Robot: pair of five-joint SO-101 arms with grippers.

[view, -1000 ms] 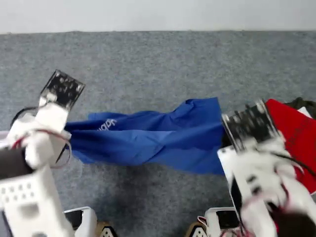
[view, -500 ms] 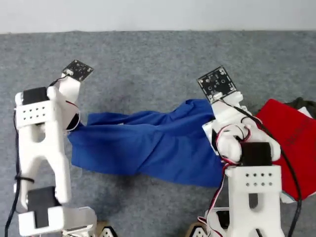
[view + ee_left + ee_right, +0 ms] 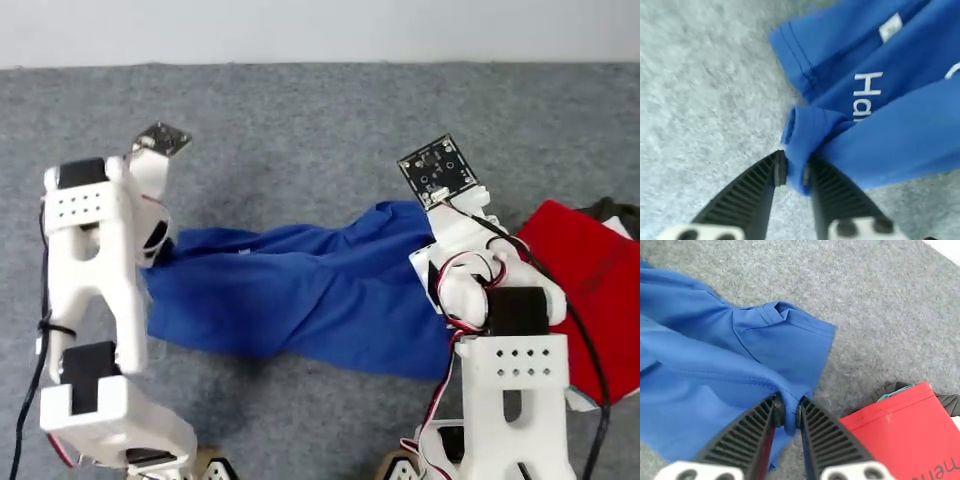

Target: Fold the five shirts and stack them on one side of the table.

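While blue shirt (image 3: 300,290) is spanning tabletop (image 3: 300,120), left claw (image 3: 792,172) pinching it beside white lettering (image 3: 867,97), right claw (image 3: 788,416) pinching opposite end.

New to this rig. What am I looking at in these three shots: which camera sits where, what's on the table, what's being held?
Two small white robot arms sit side by side at a grey table. The wide picture comes from a fixed camera looking down. In it, the left arm is on the picture's left and the right arm on its right. The other two pictures come from a camera on each arm's wrist, looking along its black claw. A blue shirt lies bunched between the arms. The left claw is shut on one end of it, and the right claw is shut on the other. Beside the right arm lies a red shirt, with a dark garment just past it.
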